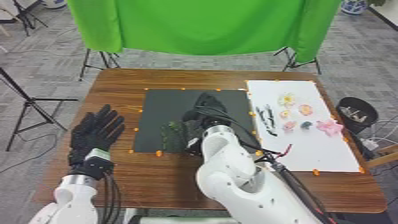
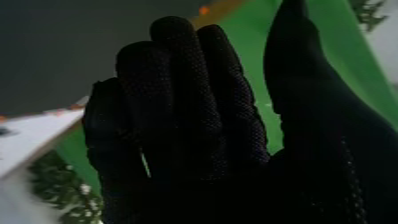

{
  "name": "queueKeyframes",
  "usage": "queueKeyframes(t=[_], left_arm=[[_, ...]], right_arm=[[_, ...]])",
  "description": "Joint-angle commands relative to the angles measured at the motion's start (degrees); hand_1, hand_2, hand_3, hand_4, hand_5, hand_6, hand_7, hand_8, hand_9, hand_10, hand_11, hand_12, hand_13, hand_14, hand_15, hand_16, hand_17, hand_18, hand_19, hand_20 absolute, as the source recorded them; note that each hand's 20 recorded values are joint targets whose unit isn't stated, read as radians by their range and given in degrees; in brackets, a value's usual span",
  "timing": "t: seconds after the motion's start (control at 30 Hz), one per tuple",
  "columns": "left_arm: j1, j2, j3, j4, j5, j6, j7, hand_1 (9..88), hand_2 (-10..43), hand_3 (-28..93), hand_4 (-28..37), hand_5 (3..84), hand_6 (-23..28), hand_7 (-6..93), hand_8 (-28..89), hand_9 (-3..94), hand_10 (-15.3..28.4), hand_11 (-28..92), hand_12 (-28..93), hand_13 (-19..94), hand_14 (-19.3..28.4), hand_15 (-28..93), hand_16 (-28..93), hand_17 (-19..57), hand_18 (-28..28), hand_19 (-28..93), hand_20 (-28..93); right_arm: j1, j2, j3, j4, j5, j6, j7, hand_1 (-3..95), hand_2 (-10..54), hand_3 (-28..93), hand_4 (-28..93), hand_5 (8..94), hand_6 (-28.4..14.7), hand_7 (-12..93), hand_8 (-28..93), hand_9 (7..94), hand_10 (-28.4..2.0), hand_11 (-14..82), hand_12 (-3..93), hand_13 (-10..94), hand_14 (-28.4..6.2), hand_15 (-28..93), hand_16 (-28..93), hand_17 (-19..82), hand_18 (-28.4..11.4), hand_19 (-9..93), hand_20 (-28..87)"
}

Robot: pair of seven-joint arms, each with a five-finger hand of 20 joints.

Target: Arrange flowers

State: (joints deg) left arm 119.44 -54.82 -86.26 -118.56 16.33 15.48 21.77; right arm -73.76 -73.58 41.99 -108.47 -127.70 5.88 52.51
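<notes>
"While the right hand is over the black sheet, how are its fingers?"
"Straight and nearly together, thumb apart. The left hand, beside that sheet, has straight fingers, slightly spread."
"And the flowers?"
"On the white sheet; green sprigs lie on the black one."

A rectangular brown wooden table bears a flat, dark rectangular mat towards its far edge, left of the middle. Just beside it, a flat white rectangular sheet runs along the table's right edge from near the far right corner. Small orange patches dot the borders of both.
</notes>
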Motion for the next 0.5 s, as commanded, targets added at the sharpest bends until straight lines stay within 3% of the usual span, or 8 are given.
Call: queueKeyframes(t=[0.03, 0.1, 0.13, 0.17, 0.2, 0.27, 0.37, 0.5], left_arm=[[4.6, -0.95, -3.54, -1.55, -0.94, -3.31, 1.65, 29.2, 18.1, 70, -28.3, 43.7, 10.6, 10.9, -8, 35.1, 16.3, 26, 9, 26, 17.1, 43, -9, -6.3, 15.0, 38, 8], [5.7, -1.31, -4.77, -1.45, -2.54, -5.67, 1.90, 28.8, 17.5, 70, -28.3, 43.2, 10.6, 10.6, -8, 34.6, 16.4, 26, 9, 25, 17.1, 42, -9, -6.4, 15.1, 38, 8], [6.4, -1.26, -5.52, -1.35, -5.04, -7.59, 2.23, 27.5, 17.4, 69, -28.3, 42.9, 10.6, 10.2, -8, 34.3, 16.3, 26, 9, 25, 17.1, 42, -9, -6.5, 15.1, 37, 8], [7.1, -1.26, -6.21, -1.49, -7.19, -8.17, 2.72, 24.9, 18.2, 69, -28.3, 42.2, 10.5, 9.5, -8, 33.8, 16.3, 25, 9, 25, 17.1, 41, -9, -6.6, 15.2, 37, 7], [7.8, -1.15, -6.86, -1.59, -7.75, -8.24, 3.26, 23.8, 18.7, 68, -28.3, 41.9, 10.5, 9.1, -8, 33.6, 16.3, 24, 10, 25, 17.1, 40, -8, -6.8, 15.3, 36, 7], [9.3, -1.28, -8.47, -1.83, -5.52, -7.52, 3.33, 22.1, 19.7, 67, -28.3, 41.3, 10.4, 8.3, -8, 33.1, 16.3, 23, 10, 24, 17.2, 39, -8, -6.9, 15.3, 36, 8], [10.3, -1.51, -9.90, -2.15, -6.07, -8.54, 4.15, 21.6, 20.0, 66, -28.3, 41.0, 10.2, 7.5, -7, 33.1, 16.2, 22, 10, 24, 17.2, 37, -7, -6.8, 15.4, 35, 8], [10.3, -1.38, -10.12, -2.45, -5.01, -8.30, 3.97, 21.2, 20.0, 66, -28.3, 40.7, 10.0, 7.1, -7, 32.9, 15.8, 21, 11, 24, 17.2, 37, -7, -6.9, 15.3, 35, 8]], right_arm=[[-2.9, 7.7, 12.0, -2.7, -7.1, -9.3, -0.9, 39.9, -9.5, 79, -20, 67.3, -7.3, 15, -11, 71.4, -20.3, 19.5, 18.2, 61, -19.6, 64, 23, 25, -28.4, 78, 48], [-4.1, 9.6, 15.3, -3.5, -4.1, -11.8, -0.2, 39.2, -9.5, 80, -20, 63.0, -8.2, 15, -11, 65.2, -20.7, 16.9, 16.9, 57, -20.0, 63, 22, 24, -28.4, 78, 48], [-4.7, 10.2, 16.5, -3.6, -3.7, -11.9, 0.4, 38.9, -9.5, 80, -20, 61.2, -8.3, 14, -11, 63.5, -20.9, 16.2, 16.4, 56, -20.1, 63, 22, 24, -28.4, 78, 48], [-5.3, 10.8, 17.0, -3.3, -4.7, -10.7, 0.4, 38.7, -9.5, 80, -21, 60.1, -8.7, 14, -11, 62.0, -21.1, 15.4, 16.1, 55, -20.3, 63, 21, 23, -28.4, 78, 48], [-5.5, 11.1, 17.2, -2.6, -6.4, -10.0, 1.0, 38.6, -9.5, 80, -21, 59.6, -8.9, 14, -11, 61.3, -21.2, 14.9, 15.8, 55, -20.3, 63, 21, 23, -28.4, 78, 48], [-6.1, 11.5, 17.8, -1.9, -8.8, -10.9, 1.9, 38.5, -9.5, 80, -21, 59.1, -8.9, 13, -11, 60.5, -21.1, 14.2, 15.3, 55, -20.4, 63, 21, 23, -28.4, 78, 47], [-6.6, 11.6, 19.0, -1.2, -7.9, -11.4, 3.0, 38.4, -9.5, 80, -22, 58.1, -9.3, 13, -11, 59.2, -21.5, 13.7, 15.1, 55, -20.4, 62, 20, 23, -28.4, 78, 47], [-6.6, 11.9, 18.9, 0.3, -8.2, -12.7, 4.3, 37.9, -9.5, 80, -22, 57.0, -9.9, 12, -11, 58.0, -21.4, 13.2, 14.7, 55, -20.5, 63, 20, 23, -28.4, 78, 47]])
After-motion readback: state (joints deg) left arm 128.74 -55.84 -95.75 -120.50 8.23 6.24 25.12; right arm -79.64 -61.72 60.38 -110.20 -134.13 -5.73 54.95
